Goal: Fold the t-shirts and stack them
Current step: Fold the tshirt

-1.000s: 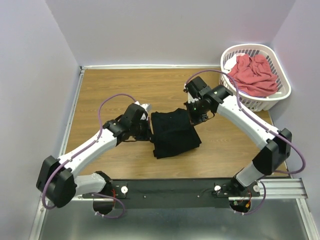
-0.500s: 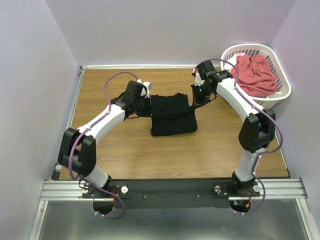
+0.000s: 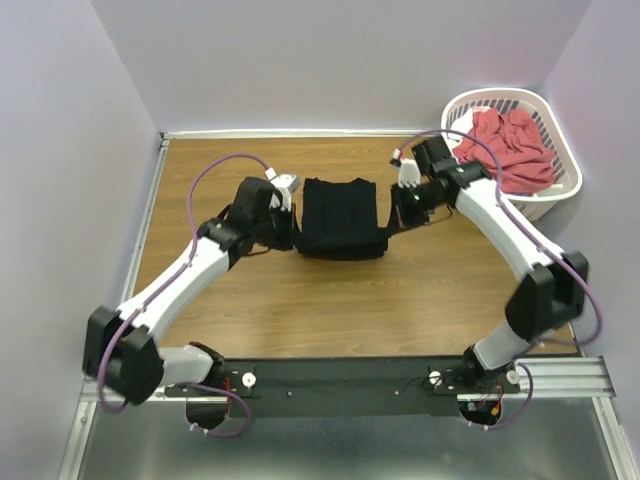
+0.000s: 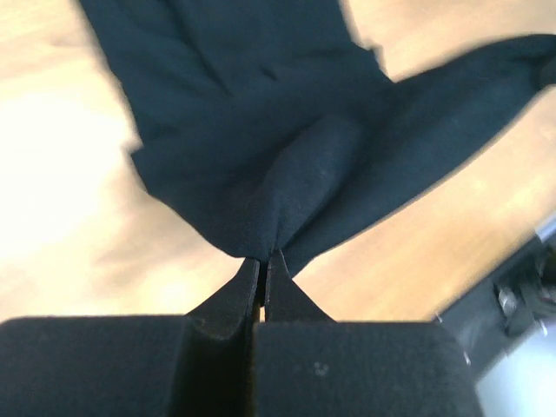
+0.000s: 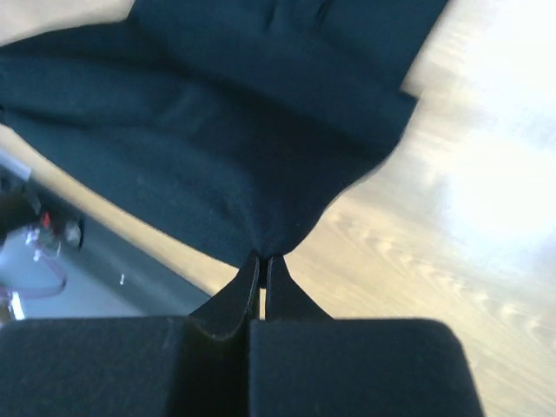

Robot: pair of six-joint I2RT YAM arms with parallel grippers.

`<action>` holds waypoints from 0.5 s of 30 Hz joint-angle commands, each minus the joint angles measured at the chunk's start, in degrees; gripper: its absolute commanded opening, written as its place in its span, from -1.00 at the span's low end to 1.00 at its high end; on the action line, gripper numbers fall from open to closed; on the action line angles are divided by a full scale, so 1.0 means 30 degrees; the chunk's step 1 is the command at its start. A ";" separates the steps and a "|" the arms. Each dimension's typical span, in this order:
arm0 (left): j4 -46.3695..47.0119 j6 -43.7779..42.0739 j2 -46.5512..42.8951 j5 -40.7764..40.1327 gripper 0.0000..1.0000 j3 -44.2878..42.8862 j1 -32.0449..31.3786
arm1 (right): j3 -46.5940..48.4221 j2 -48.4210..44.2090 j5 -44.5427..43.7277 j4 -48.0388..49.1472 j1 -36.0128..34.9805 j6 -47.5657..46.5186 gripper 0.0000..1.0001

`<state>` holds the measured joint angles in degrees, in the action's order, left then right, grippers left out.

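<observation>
Black t-shirt (image 3: 342, 220), one; coral-red t-shirt (image 3: 510, 150), one.

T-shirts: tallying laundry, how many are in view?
2. The black shirt is over the middle of the table; the red shirt is in the basket at far right, where more may be hidden beneath.

Top view: bare bench (image 3: 330, 300) left open across lower centre and upper left. Centre is blocked by black t-shirt (image 3: 343, 218), hemmed by left arm (image 3: 190, 270) and right arm (image 3: 510, 240). Upper right is taken by laundry basket (image 3: 548, 207).
</observation>
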<state>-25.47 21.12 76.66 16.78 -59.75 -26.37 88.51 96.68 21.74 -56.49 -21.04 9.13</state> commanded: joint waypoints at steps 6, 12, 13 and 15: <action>-0.1527 0.3149 -0.5920 -0.0083 -1.00 0.3712 -0.5946 | -0.6765 -0.7905 0.2714 -0.1118 0.0098 0.0444 -0.99; -0.2055 0.7573 -1.0169 -0.0377 -1.00 0.5031 -0.9663 | -0.9141 -1.2184 0.3739 -0.2993 0.0069 0.2141 -0.99; -0.2142 0.7955 -1.0609 -0.0377 -1.00 0.5207 -1.0247 | -0.9142 -1.2653 0.4002 -0.3315 0.0069 0.2202 -0.99; -0.2756 0.8719 -1.1402 -0.0464 -1.00 0.5647 -1.0458 | -0.8705 -1.3298 0.4092 -0.4166 0.0069 0.2319 -0.99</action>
<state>-30.52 40.05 45.58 16.03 -44.25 -56.14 61.43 60.84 30.81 -64.23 -20.99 13.76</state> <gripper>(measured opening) 0.012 0.012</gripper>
